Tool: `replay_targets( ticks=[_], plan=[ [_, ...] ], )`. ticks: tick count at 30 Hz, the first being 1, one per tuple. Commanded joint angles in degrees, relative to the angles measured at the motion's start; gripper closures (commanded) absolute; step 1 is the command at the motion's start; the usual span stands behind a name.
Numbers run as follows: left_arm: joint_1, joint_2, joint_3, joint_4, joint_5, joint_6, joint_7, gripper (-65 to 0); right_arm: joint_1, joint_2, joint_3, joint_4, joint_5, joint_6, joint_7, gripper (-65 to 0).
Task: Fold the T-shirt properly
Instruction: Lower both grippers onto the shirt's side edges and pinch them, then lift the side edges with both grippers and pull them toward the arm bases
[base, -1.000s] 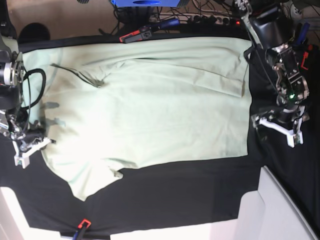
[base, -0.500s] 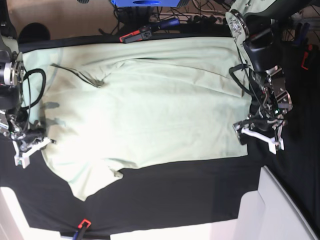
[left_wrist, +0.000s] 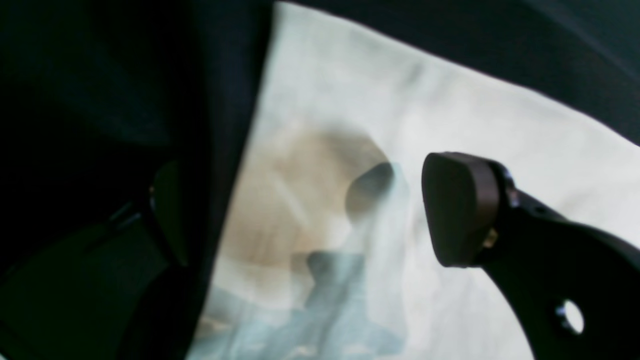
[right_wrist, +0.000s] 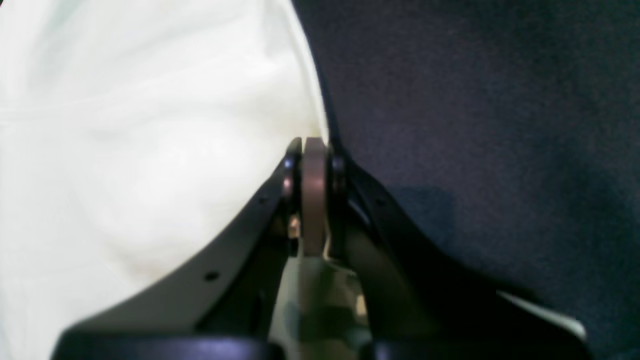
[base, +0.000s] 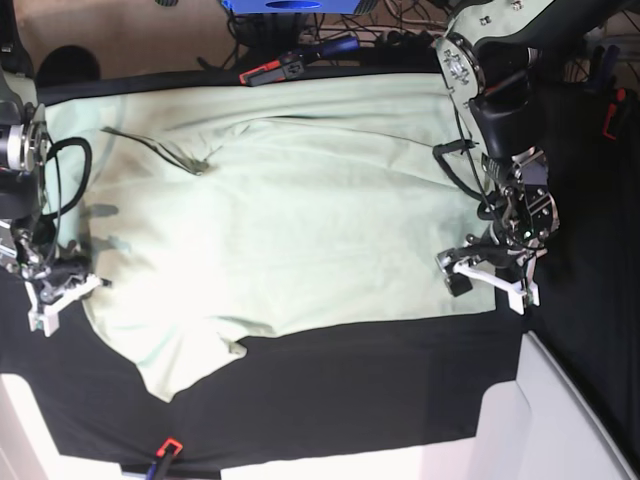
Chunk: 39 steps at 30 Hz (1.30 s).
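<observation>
My left end effector (base: 485, 275) hangs with jaws spread wide, nothing between them, straddling the hem edge of the T-shirt (base: 300, 210); in the wrist view one pad (left_wrist: 460, 210) sits over pale fabric, the other over the black cloth (base: 380, 390); a second ago this arm stood off the garment over the dark cloth, and it has since swung inward to the hem's near corner; I judge that sets up a pinch on that corner for the first fold, not yet taken; my right end effector (base: 62, 290) is clenched at the shirt's opposite edge, unmoved, its tips meeting right at the fabric border in the wrist view (right_wrist: 314, 150); whether cloth is caught between them I cannot tell; the shirt lies flat and spread on the black-draped worktop, long axis running side to side in the base view, hem toward my left arm, sleeves and collar end toward my right; one sleeve (base: 175, 365) juts toward the near edge.
</observation>
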<state>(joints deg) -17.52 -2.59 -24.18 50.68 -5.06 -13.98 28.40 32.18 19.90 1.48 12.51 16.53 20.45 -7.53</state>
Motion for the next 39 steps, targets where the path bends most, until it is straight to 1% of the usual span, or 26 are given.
replay_targets(
  ticks=[1,5,12,13,15,16,17,18,20,21,24,27,30,32,36,39],
  plan=[
    [-1.7,-0.7,1.2,0.9,-0.7,-0.2,-0.9,-65.0,1.8,0.8,0.2,0.9,0.6,0.3,1.1,-0.3],
    [-2.8,-1.1,7.4,-1.0,-0.7,-0.1,-0.9,-65.0,1.8,0.8,0.2,0.9,0.6,0.3,1.1,-0.3],
    [-2.8,-0.4,8.8,-1.5,-0.8,-0.1,-0.9,-65.0,1.8,0.8,0.2,1.0,0.6,0.3,1.1,-0.3],
    [-2.8,0.0,8.8,-1.5,-0.8,-0.1,-0.9,-63.2,1.8,0.8,0.2,1.0,0.6,0.3,1.1,-0.3],
    [-2.8,0.1,8.8,-1.5,-0.8,-0.1,-0.9,-56.6,1.8,0.8,0.2,1.0,0.6,0.3,1.1,-0.3],
    [-2.7,0.1,8.8,-1.5,-0.8,-0.1,-0.9,-50.9,1.8,0.8,0.2,1.0,0.6,0.3,1.1,-0.3],
    [-2.7,0.1,8.8,-1.5,-0.8,-0.1,-0.9,-44.3,1.8,0.8,0.2,1.0,0.6,0.3,1.1,-0.3],
    [-2.5,0.1,8.8,-1.5,-0.8,-0.1,-0.9,-36.1,1.8,0.8,0.2,1.0,0.6,0.3,1.1,-0.3],
    [-2.4,0.1,8.5,-1.5,-0.8,-0.1,-0.9,-17.8,1.8,0.8,0.2,1.0,0.6,0.3,1.1,-0.3],
    [-2.4,0.1,8.7,-1.5,-1.0,-0.1,-0.9,-12.1,1.8,0.8,0.3,1.0,0.6,0.3,1.2,-0.3],
    [-2.4,0.1,8.7,-0.9,-1.2,-0.1,-0.8,-13.8,1.8,0.8,0.5,1.2,0.6,0.3,1.4,-0.3],
    [-2.3,0.1,8.5,-0.7,-1.3,-0.1,-0.7,-11.6,1.4,0.8,0.6,4.4,0.7,-0.1,1.4,-0.1],
    [-0.9,0.2,8.5,1.6,-1.3,-0.1,-0.6,-7.7,0.5,0.9,0.6,6.7,0.7,-0.1,1.4,-0.1],
    [0.5,0.2,8.8,4.8,-1.3,-0.1,-0.6,-5.9,0.3,1.0,0.6,8.0,0.7,-0.1,1.2,-0.1],
    [4.3,1.3,8.8,11.3,-1.3,-0.1,-0.3,-5.5,0.3,1.2,0.6,8.3,0.7,-0.1,1.1,-0.1],
    [7.3,1.5,8.8,17.7,-1.3,-0.3,3.1,-5.5,0.3,1.2,0.7,8.3,0.8,-0.1,1.1,-0.1]
  ],
)
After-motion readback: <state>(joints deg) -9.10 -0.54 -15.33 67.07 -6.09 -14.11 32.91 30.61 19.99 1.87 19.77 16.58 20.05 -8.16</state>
